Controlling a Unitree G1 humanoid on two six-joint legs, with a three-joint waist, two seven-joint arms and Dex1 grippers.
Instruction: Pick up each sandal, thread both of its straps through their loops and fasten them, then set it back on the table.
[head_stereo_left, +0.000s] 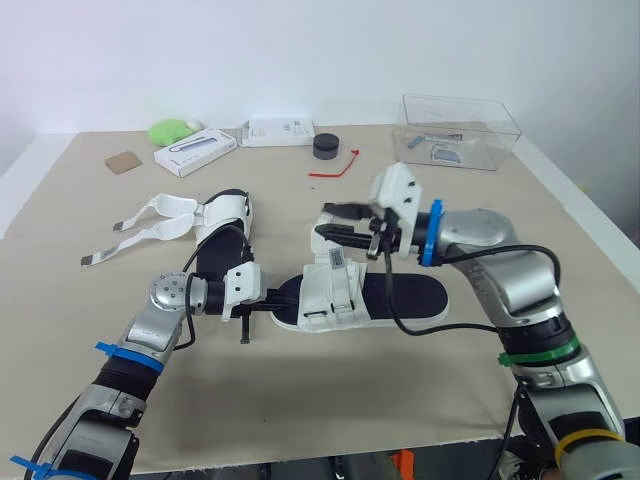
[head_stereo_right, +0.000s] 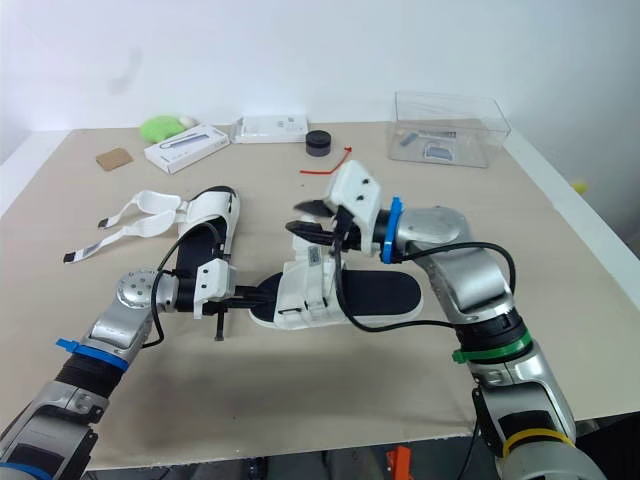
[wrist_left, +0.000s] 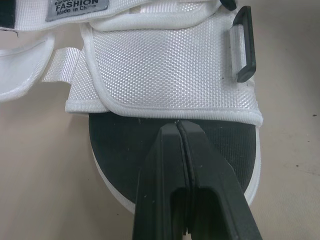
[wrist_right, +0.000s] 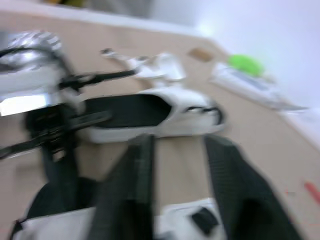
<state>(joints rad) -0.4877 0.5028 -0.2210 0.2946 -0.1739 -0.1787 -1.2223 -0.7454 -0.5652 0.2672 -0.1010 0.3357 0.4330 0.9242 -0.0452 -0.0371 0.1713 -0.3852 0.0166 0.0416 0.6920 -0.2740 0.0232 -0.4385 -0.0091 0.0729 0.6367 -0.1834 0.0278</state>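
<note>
Two sandals are laid on the table; the near sandal seems fastened, left gripper closed at its sole, right gripper closing above, so the near sandal is still being worked on.

In the left wrist view the near sandal runs off the top and left edges; its sewn label is cut, so the upper line cannot be read; the left tool covers the middle of the black footbed; in the right wrist view blur smears the right tool and the far sandal; the clear box holds items too small to name; print on the white carton is illegible.
</note>
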